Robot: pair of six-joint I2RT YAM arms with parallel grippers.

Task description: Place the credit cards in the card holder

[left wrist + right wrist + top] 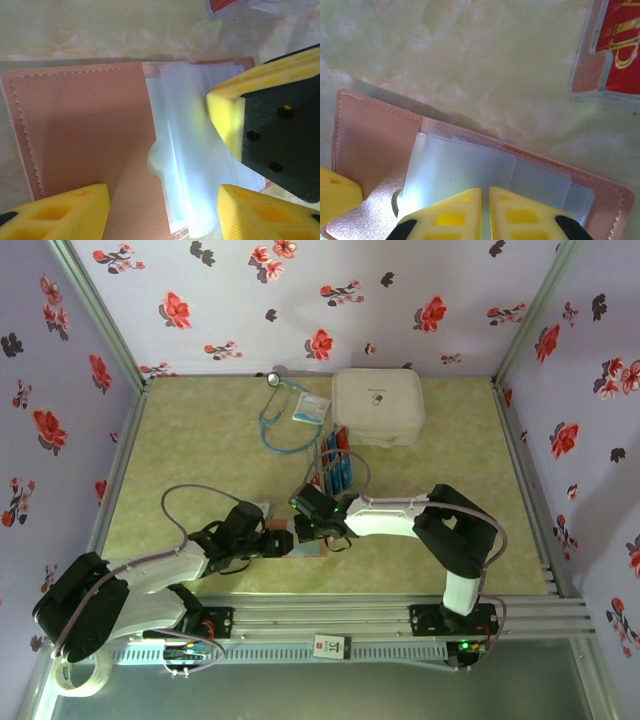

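The left gripper [161,194] has its yellow fingers spread apart over the left, bare leather half of the card holder [80,130]. This tan-pink stitched pouch lies opened flat on the green marbled table [200,460] directly under both grippers. From the left wrist it cannot be told whether the fingertips press on the leather. Between those fingers and to their right lies a stack of clear plastic sleeves [185,165], fixed along the holder's spine and bulging up a little. The right gripper [481,192] comes in from the opposite side, its two yellow fingers brought together at the edge of these sleeves. One black-backed finger lies on the plastic, though whether a sleeve is nipped between the pads cannot be told. Just beyond the right gripper, away from the arm bases, the credit cards [335,468] stand on edge in a clear tray [581,65], blue ones and red ones side by side, apart from the holder. The nearest red card [620,35] bears gold capital letters cut off by the frame, of which only an I and a P can be read. Farther beyond the grippers lie a stethoscope [264,423], a white-and-blue packet [311,408] and, rightmost, a white rounded case [377,405] whose small dark mark is too small to read.
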